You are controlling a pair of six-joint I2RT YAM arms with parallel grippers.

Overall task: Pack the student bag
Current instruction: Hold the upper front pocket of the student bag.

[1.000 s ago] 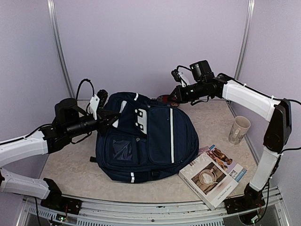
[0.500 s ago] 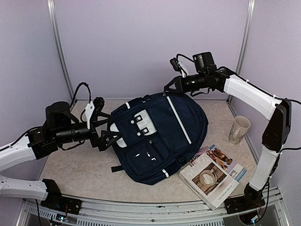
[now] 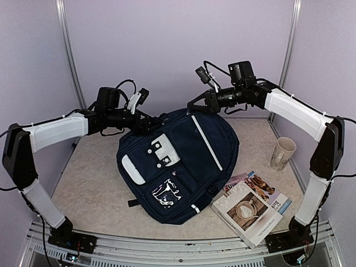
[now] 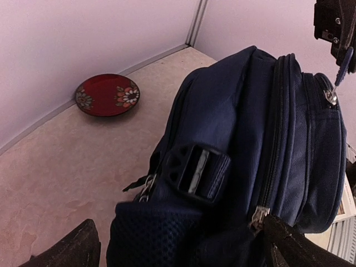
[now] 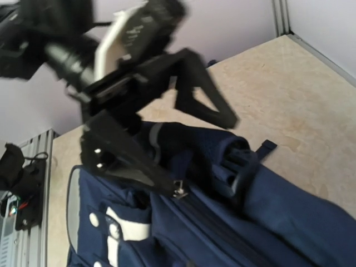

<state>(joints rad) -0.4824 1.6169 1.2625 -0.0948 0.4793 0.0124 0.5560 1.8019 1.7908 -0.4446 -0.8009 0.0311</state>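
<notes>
The student bag [image 3: 189, 161], navy with white stripes and a white patch, lies front-up in the middle of the table, its top end raised toward the back wall. My right gripper [image 3: 193, 104] is shut on a blue zipper pull [image 4: 340, 65] at the bag's top and holds it up. My left gripper [image 3: 153, 121] is open at the bag's top left. Its fingers [image 4: 72, 250] straddle the mesh strap pad [image 4: 161, 233], one tip beside a metal zipper slider [image 4: 257, 214]. The right wrist view shows the left gripper [image 5: 197, 153] spread over the bag [image 5: 222, 233].
A red flowered plate [image 4: 107, 94] sits on the table behind the bag near the back wall. A beige mug [image 3: 283, 153] stands at the right. A book [image 3: 251, 207] lies on a magazine at the front right. Walls close in the back and sides.
My left gripper let go of the bag's left side, opened, and swung back to the bag's top. The right gripper lifted the top, and the bag stayed front-up.
</notes>
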